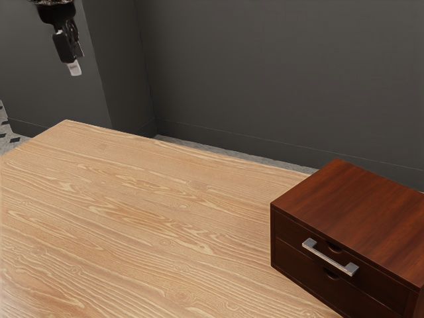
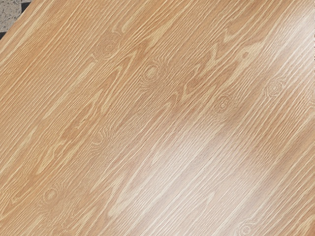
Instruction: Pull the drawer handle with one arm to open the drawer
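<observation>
A dark red-brown wooden drawer cabinet (image 1: 361, 232) stands on the table at the exterior view's lower right. Its front carries a silver bar handle (image 1: 330, 257), and the drawer fronts sit flush with the cabinet, so they look shut. My black gripper (image 1: 71, 61) hangs high at the exterior view's upper left, well above the table's far corner and a long way from the cabinet. Nothing is held in it. The wrist view looks down on bare wood-grain table top (image 2: 157, 128).
The light wooden table (image 1: 132, 218) stretches wide between the gripper and the cabinet. Dark grey walls (image 1: 265, 66) rise behind it. A patch of speckled floor (image 2: 9, 11) shows past the table's edge in the wrist view.
</observation>
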